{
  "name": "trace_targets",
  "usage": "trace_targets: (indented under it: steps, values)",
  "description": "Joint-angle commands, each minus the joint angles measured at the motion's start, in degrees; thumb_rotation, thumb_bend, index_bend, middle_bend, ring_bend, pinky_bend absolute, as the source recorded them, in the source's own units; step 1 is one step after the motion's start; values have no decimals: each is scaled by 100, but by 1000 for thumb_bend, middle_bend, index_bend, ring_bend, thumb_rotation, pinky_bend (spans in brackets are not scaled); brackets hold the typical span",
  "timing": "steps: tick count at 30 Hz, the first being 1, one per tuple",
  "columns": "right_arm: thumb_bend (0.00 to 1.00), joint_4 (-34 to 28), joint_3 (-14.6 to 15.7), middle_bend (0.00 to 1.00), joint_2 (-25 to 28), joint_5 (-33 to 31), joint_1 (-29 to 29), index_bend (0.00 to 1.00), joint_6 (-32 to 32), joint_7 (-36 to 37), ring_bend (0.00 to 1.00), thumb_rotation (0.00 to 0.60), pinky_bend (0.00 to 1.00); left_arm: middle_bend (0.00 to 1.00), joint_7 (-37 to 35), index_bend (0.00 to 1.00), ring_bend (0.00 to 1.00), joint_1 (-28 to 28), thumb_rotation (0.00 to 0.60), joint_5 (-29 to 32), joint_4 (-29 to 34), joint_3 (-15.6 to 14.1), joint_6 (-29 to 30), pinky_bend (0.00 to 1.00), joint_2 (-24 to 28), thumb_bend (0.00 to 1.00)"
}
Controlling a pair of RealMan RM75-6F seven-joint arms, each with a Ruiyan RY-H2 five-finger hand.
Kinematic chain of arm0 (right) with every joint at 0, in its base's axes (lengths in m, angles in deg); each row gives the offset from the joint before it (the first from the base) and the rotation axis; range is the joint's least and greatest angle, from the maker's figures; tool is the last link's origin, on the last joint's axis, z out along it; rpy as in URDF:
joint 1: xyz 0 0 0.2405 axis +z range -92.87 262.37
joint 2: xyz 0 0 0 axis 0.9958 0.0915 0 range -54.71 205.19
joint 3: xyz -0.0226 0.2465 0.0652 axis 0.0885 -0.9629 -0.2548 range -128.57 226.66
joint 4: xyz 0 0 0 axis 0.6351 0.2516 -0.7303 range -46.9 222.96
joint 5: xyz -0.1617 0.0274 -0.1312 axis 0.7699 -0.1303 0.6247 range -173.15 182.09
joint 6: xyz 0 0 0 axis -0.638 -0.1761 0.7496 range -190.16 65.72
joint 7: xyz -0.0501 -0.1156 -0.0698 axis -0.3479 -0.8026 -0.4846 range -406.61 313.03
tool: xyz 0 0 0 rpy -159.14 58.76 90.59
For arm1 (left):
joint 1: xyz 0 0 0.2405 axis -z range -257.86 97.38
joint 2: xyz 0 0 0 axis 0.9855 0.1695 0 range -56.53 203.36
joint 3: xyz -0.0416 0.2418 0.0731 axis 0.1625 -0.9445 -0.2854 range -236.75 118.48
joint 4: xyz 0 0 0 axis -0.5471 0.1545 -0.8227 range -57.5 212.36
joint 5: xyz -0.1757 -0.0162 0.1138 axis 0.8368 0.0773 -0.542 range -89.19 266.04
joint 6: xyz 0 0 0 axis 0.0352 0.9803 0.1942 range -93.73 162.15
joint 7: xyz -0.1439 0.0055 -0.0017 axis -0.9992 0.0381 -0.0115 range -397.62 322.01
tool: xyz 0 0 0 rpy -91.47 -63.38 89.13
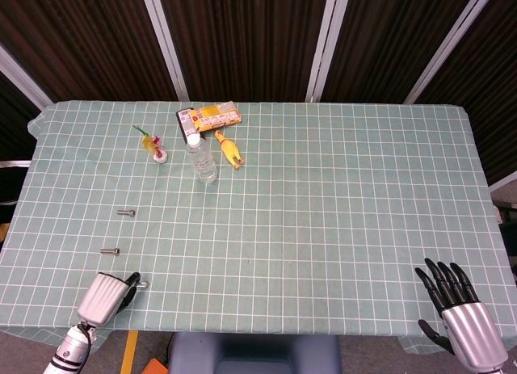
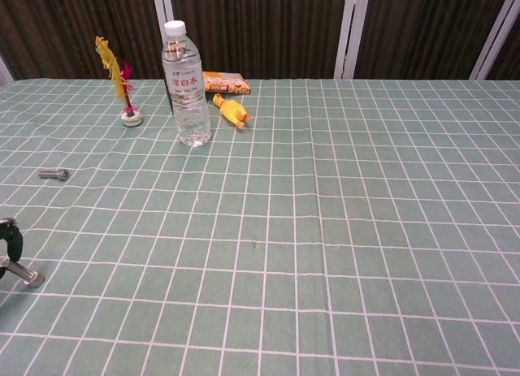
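My left hand [image 1: 107, 296] is at the table's near left edge with its fingers curled in. It pinches one end of a steel bolt [image 1: 140, 285], whose other end pokes out to the right. In the chest view this bolt [image 2: 24, 274] lies tilted at the left border, and only a dark fingertip [image 2: 11, 239] of the hand shows above it. My right hand [image 1: 460, 313] is at the near right corner with its fingers spread and nothing in it.
Two more bolts [image 1: 110, 250] [image 1: 125, 212] lie on the green checked cloth beyond the left hand. Far left stand a water bottle [image 1: 202, 160], a feather shuttlecock [image 1: 153, 145], a yellow rubber chicken [image 1: 229, 150] and a flat box [image 1: 208, 118].
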Motion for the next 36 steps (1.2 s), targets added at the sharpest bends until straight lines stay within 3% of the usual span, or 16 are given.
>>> trace_targets:
  steps: [1, 11, 15, 18, 21, 29, 36]
  values:
    - [283, -1, -3, 0, -1, -5, -1, 0, 1, -2, 0, 600, 0, 1000, 26, 439, 1000, 7, 600, 6, 22, 11, -18, 1000, 8, 465]
    - [283, -6, -4, 0, 12, -8, -2, 0, 6, -8, 0, 600, 0, 1000, -197, 363, 1000, -30, 600, 3, 146, 89, 202, 1000, 115, 462]
    - [283, -1, -7, 0, 16, -4, -6, 0, -10, 9, 0, 600, 0, 1000, -770, 370, 1000, -93, 600, 193, 232, 372, 608, 1000, 293, 461]
    - [283, 7, 8, 0, 7, 20, -5, 0, 6, -16, 0, 600, 0, 1000, -1467, 395, 1000, -55, 600, 757, 143, 728, 356, 1000, 360, 461]
    - [283, 10, 19, 0, -5, 45, -15, 0, -4, -45, 0, 600, 0, 1000, -1926, 403, 1000, 49, 600, 1193, -235, 913, -177, 1000, 300, 461]
    - [283, -15, 3, 0, -54, -16, 20, 0, 141, -169, 0, 600, 0, 1000, -2538, 447, 1000, 282, 600, 1583, -1531, 1053, -974, 1000, -319, 459]
    - [283, -41, -26, 0, -82, -68, 44, 0, 202, -234, 0, 600, 0, 1000, -2761, 448, 1000, 383, 600, 1626, -2202, 1079, -1115, 1000, -618, 460]
